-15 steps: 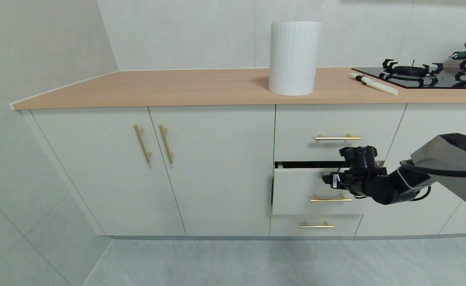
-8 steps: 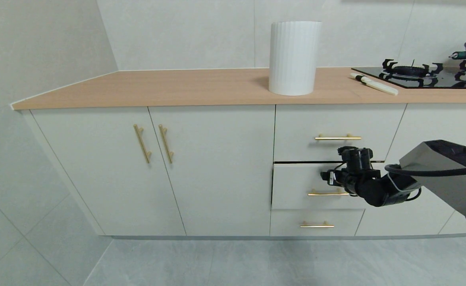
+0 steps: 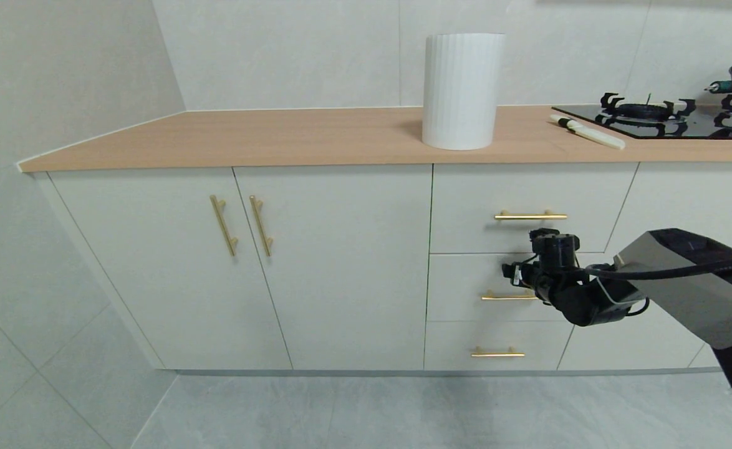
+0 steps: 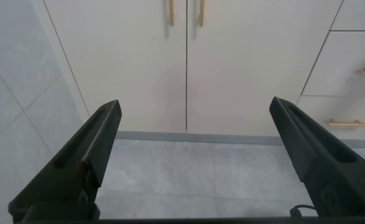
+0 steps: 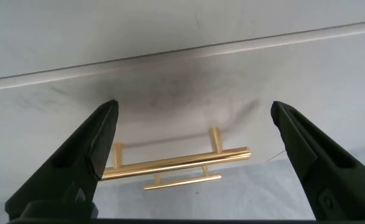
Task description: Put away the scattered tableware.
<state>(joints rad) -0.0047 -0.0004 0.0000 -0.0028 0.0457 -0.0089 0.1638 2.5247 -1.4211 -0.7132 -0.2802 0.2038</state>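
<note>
A white-handled knife (image 3: 587,132) lies on the wooden counter (image 3: 279,137) beside the stove. Below it, the middle drawer (image 3: 459,284) sits flush with the cabinet front. My right gripper (image 3: 519,274) is up against that drawer front just above its gold handle (image 3: 506,297). In the right wrist view the right gripper (image 5: 193,115) is open, with the handle (image 5: 176,163) seen between its fingers and nothing held. My left gripper (image 4: 193,109) is open and empty, low near the floor, facing the cabinet doors (image 4: 185,56).
A tall white ribbed container (image 3: 461,90) stands on the counter. A black gas stove (image 3: 653,115) with a pan sits at the far right. Top drawer (image 3: 528,206) and bottom drawer (image 3: 497,349) are closed. Grey tiled floor (image 3: 341,411) lies in front.
The middle drawer stood partly pulled out a second ago and now sits flush. My right gripper moved toward the cabinet with it.
</note>
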